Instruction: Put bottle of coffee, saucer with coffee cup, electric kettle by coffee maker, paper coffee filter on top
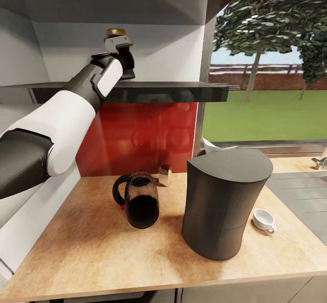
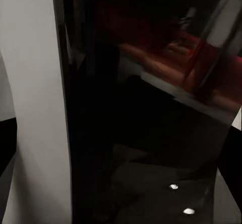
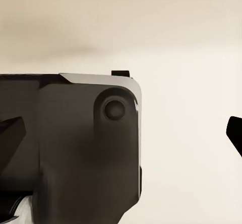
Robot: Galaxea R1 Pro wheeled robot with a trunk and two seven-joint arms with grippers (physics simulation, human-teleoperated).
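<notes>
My left gripper [image 1: 120,53] is raised at the kitchen shelf [image 1: 181,91], shut on the bottle of coffee, whose yellow-gold cap [image 1: 116,32] sticks out above the fingers. In the left wrist view the bottle's dark glass [image 2: 141,113] and white side [image 2: 33,103] are very close. On the kitchen countertop [image 1: 91,248] stands the dark, tall coffee maker [image 1: 225,203], with a white paper filter [image 1: 214,146] at its top back edge. The white coffee cup [image 1: 264,220] sits to its right, and a glass kettle with a black handle [image 1: 138,199] to its left. The saucer is out of view. My right gripper [image 3: 118,133] is open.
A small tan box [image 1: 164,174] stands by the red backsplash behind the kettle. The inset steel sink [image 1: 299,198] and a tap [image 1: 320,162] lie at the right. A white wall borders the counter's left side. A dark robot part lies close before the right wrist camera.
</notes>
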